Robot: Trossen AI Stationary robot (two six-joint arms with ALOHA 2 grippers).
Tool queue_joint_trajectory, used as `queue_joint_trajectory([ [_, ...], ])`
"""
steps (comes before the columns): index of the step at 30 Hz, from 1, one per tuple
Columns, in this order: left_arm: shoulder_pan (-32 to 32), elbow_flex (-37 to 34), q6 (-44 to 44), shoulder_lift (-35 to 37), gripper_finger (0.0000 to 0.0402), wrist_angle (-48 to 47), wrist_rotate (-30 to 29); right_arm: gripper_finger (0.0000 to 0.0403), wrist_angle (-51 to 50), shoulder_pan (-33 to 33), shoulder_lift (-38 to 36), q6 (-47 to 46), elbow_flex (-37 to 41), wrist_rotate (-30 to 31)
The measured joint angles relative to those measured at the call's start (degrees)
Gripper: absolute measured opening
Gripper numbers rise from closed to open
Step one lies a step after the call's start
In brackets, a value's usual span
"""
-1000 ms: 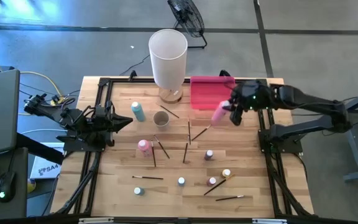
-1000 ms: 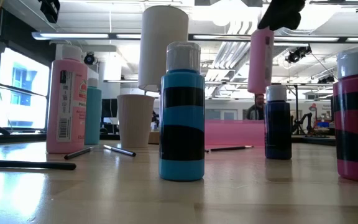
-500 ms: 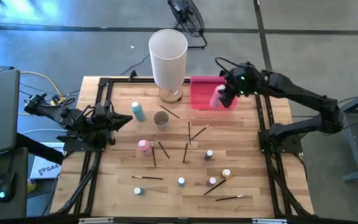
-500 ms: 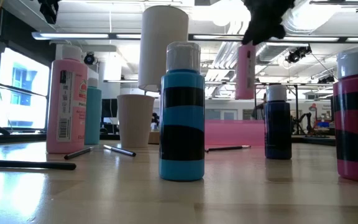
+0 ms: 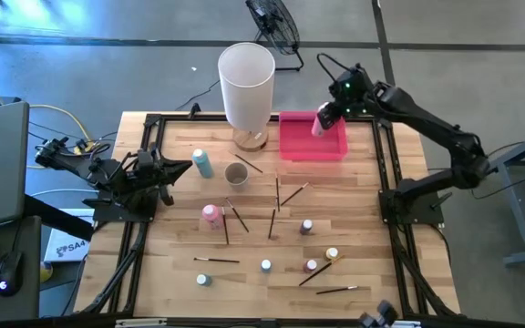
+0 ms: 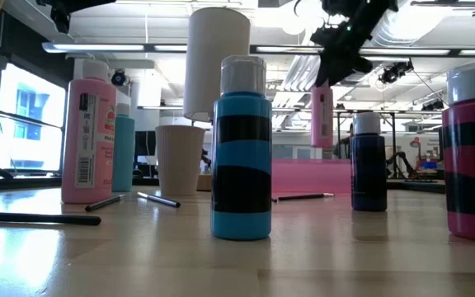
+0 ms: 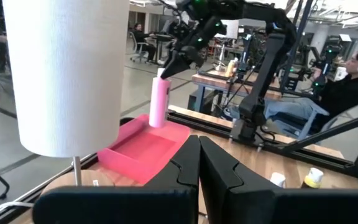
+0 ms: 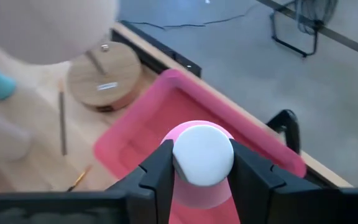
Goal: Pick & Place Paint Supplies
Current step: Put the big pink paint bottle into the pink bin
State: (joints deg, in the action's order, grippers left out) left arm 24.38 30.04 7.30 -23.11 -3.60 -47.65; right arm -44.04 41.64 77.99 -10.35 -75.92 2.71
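Note:
My right gripper (image 5: 328,115) is shut on a tall pink paint bottle (image 5: 319,125) with a white cap. It holds the bottle in the air over the pink tray (image 5: 290,146) at the table's far right. The low view shows the bottle (image 6: 322,115) hanging above the tray (image 6: 303,177). My left gripper (image 5: 186,168) hovers shut and empty at the table's left side. A second pink bottle (image 5: 211,215), a teal bottle (image 5: 202,163), several tiny bottles (image 5: 307,226) and thin brushes (image 5: 272,222) stand or lie on the wood. My right gripper pinches the pink bottle at its white cap (image 8: 182,158) between its two fingers (image 8: 159,174). The fingers slant down from above. The bottle hangs nearly upright below them (image 7: 159,102), lifted clear of the tray.
A tall white cylinder (image 5: 246,82) on a round wooden base stands just left of the tray. A paper cup (image 5: 236,173) is nearby. A black frame (image 5: 153,123) runs along the table's edges. In the low view a blue striped bottle (image 6: 242,157) stands near the front edge.
My right gripper has carried the pink bottle from beside the tray's near right corner toward the far edge, to a place over the tray. The bottle, tilted before, now hangs closer to upright. My left gripper has swung slightly at the wrist without shifting place.

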Motion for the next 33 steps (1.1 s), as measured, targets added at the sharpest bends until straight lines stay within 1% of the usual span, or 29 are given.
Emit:
queue_joint_trajectory([
  [10, 0.0, 0.0, 0.0, 0.0, 0.0000, 0.0, -1.6, 0.0119, 2.6, 5.4, 5.6, -0.3, 0.0, 0.1],
  [19, 0.0, 0.0, 0.0, 0.0, 0.0000, 0.0, -1.6, 0.0117, 5.7, 7.6, 11.4, 1.5, 0.0, 0.6],
  [23, 0.0, 0.0, 0.0, 0.0, 0.0000, 0.0, -1.6, 0.0123, 5.7, 8.8, 12.8, 2.0, 0.0, 1.5],
  [29, 0.0, 0.0, 0.0, 0.0, 0.0000, 0.0, -1.5, 0.0115, 5.9, 10.3, 13.6, 3.5, 0.0, 1.7],
  [33, 0.0, 0.0, 0.0, 0.0, 0.0000, 0.0, -1.5, 0.0124, 5.7, 11.1, 13.6, 4.2, 0.0, 1.8],
])
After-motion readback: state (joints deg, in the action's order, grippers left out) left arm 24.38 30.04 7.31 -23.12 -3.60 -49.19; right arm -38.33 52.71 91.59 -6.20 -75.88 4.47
